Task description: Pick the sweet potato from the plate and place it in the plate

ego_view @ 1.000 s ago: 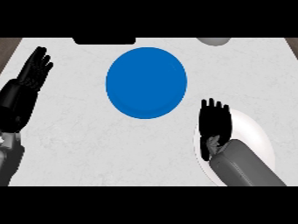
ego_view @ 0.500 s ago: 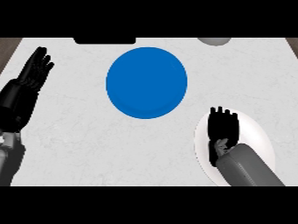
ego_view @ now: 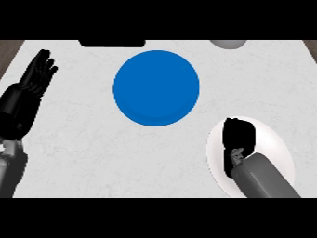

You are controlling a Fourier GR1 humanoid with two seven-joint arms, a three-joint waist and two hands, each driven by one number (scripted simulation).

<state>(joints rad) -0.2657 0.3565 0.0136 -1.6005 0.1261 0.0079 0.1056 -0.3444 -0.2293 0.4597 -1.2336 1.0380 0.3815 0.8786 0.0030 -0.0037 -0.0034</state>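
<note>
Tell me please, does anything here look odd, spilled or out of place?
Nothing stands out. The blue plate lies bare, and the right robot hand is over the white plate, hiding what lies there.

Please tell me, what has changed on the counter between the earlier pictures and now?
The right hand drew back toward the view's lower edge over the white plate, and its fingers went from straight to curled downward. Whether it holds the sweet potato cannot be seen. The left hand, open at the left edge, and the blue plate stayed as they were.
</note>
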